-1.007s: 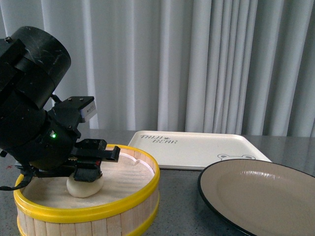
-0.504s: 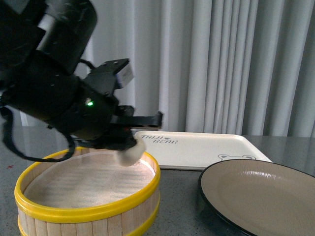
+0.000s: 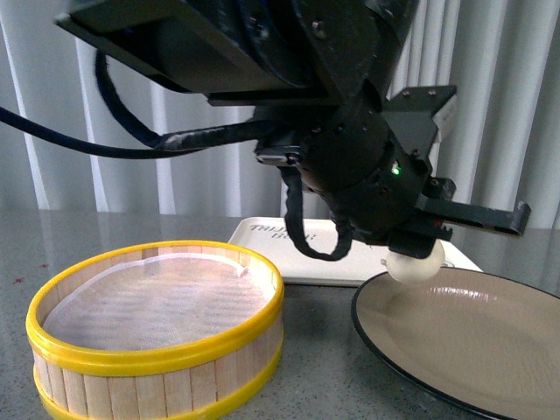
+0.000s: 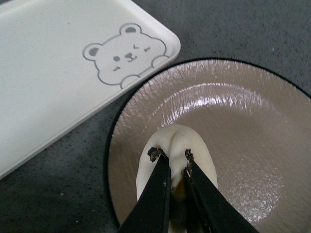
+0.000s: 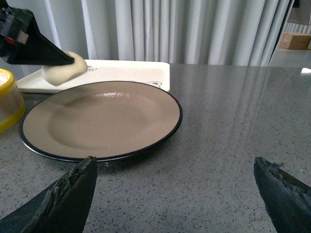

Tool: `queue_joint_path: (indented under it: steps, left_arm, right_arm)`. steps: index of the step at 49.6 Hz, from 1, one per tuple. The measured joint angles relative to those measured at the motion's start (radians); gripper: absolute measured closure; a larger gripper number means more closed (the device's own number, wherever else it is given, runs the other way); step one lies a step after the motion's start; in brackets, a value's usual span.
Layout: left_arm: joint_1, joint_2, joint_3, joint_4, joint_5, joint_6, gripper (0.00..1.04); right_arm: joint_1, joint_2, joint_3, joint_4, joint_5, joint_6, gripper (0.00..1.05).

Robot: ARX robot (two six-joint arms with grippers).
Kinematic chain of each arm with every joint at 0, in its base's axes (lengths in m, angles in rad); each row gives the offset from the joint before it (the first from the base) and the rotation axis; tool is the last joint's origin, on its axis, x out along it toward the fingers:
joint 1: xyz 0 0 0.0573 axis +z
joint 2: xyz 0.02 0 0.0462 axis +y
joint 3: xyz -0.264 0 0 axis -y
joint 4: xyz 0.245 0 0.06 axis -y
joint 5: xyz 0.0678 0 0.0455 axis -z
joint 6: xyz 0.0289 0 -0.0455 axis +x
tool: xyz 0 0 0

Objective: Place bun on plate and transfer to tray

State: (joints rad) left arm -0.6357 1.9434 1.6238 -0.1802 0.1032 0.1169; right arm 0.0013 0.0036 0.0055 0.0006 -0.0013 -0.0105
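My left gripper (image 3: 418, 255) is shut on the cream-white bun (image 3: 415, 265) and holds it in the air just above the far-left edge of the plate (image 3: 472, 350). In the left wrist view the black fingers pinch the bun (image 4: 170, 148) over the beige plate (image 4: 243, 111), beside the tray (image 4: 48, 68) with its bear drawing. In the right wrist view the bun (image 5: 63, 68) hangs over the plate's far rim (image 5: 104, 119), with the tray (image 5: 126, 68) behind. My right gripper (image 5: 175, 182) is open and empty above the grey table, short of the plate.
A round wood-slat steamer basket (image 3: 157, 328) with a yellow rim stands at the front left, with nothing in it. The tray (image 3: 302, 254) lies behind the plate. White curtains close the back. The left arm's black body fills the upper middle of the front view.
My left gripper has lifted the bun out of the steamer basket and carried it right, to above the plate's edge. The basket now holds nothing.
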Motion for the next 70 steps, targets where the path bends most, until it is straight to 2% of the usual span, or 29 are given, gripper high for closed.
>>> queue_joint_path:
  steps: [25,38,41,54,59,65,68,70]
  left_arm:
    - [-0.087,0.145,0.156,-0.169,-0.018,0.026,1.0]
    - [-0.1,0.177,0.168,-0.185,-0.035,0.016,0.99]
    - [-0.105,0.18,0.172,-0.186,-0.032,0.012,0.87]
    - [-0.111,0.182,0.199,-0.195,-0.017,-0.021,0.53]
    - [-0.111,0.182,0.205,-0.205,0.008,-0.051,0.32]
    - [-0.111,0.182,0.209,-0.213,0.009,-0.063,0.12]
    - [-0.111,0.182,0.21,-0.214,0.009,-0.066,0.05]
    - [-0.111,0.182,0.212,-0.216,0.008,-0.071,0.07]
  right_arm:
    - [0.0,0.0,0.0,0.0,0.0,0.0,0.09]
    - [0.0,0.0,0.0,0.0,0.0,0.0,0.09]
    - [0.0,0.0,0.0,0.0,0.0,0.0,0.09]
    - [0.0,0.0,0.0,0.0,0.0,0.0,0.09]
    - [0.0,0.0,0.0,0.0,0.0,0.0,0.09]
    - [0.0,0.0,0.0,0.0,0.0,0.0,0.09]
    - [0.0,0.0,0.0,0.0,0.0,0.0,0.09]
    - [0.0,0.0,0.0,0.0,0.0,0.0,0.09]
